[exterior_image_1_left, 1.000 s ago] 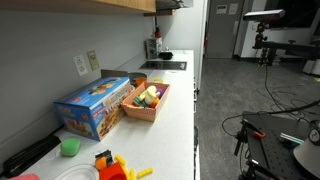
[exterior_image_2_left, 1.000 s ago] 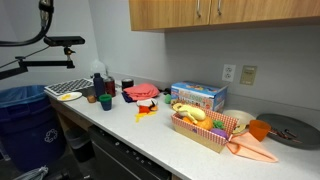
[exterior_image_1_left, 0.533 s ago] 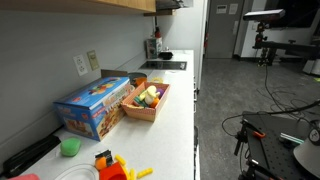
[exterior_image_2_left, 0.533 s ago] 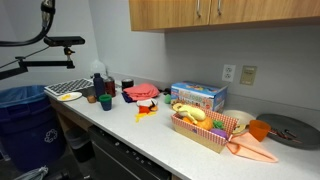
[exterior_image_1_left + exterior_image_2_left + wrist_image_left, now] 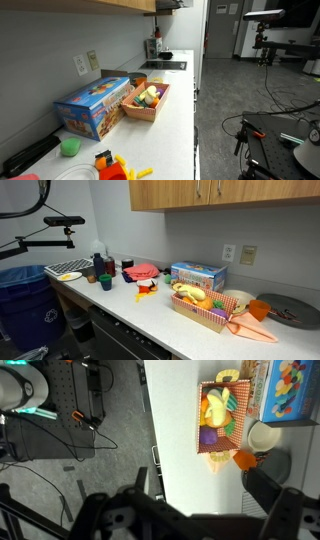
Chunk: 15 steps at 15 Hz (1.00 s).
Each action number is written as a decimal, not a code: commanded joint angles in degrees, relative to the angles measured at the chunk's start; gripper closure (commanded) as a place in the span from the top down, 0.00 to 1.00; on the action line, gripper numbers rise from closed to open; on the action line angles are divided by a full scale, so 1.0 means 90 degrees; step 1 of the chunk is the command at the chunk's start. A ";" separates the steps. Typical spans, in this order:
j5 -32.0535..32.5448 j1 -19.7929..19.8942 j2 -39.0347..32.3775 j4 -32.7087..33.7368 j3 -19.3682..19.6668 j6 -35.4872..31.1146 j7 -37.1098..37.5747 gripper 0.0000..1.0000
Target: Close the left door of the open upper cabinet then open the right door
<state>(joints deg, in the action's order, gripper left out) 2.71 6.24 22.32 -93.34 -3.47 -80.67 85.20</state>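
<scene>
The upper cabinet point(image 5: 225, 194) of light tan wood hangs above the white countertop point(image 5: 150, 315). The doors that show look flat and shut, with small metal handles point(image 5: 205, 190). Only its underside and edge point(image 5: 100, 4) show in an exterior view. My gripper point(image 5: 195, 512) shows only in the wrist view, as two dark, blurred fingers spread wide apart at the bottom. It is open and empty, high above the countertop point(image 5: 180, 440), looking down. The cabinet is out of the wrist view.
On the counter stand a blue box point(image 5: 198, 276) point(image 5: 95, 105), a basket of toy food point(image 5: 205, 305) point(image 5: 148, 100) point(image 5: 222, 415), cups and bottles point(image 5: 98, 265), and an orange toy point(image 5: 108, 165). A blue bin point(image 5: 20, 295) stands at the counter's end.
A dark cable at the top left of an exterior view has shifted slightly. Nothing else has visibly moved.
</scene>
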 commanded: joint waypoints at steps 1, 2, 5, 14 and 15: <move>-0.0543 0.0085 -0.0083 0.0513 0.0008 0.0486 0.1120 1.00; -0.0878 0.0016 -0.0067 0.0580 0.0057 0.0564 0.1335 1.00; -0.1774 -0.0266 -0.0010 0.0704 0.0200 0.0697 0.0837 1.00; -0.1710 -0.0228 -0.0483 0.0079 0.0536 0.1092 -0.2454 1.00; -0.1575 -0.0215 -0.0563 0.0144 0.0518 0.1296 -0.2738 1.00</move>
<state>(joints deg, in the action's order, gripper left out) -13.00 4.71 19.42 -94.79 0.55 -74.39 67.65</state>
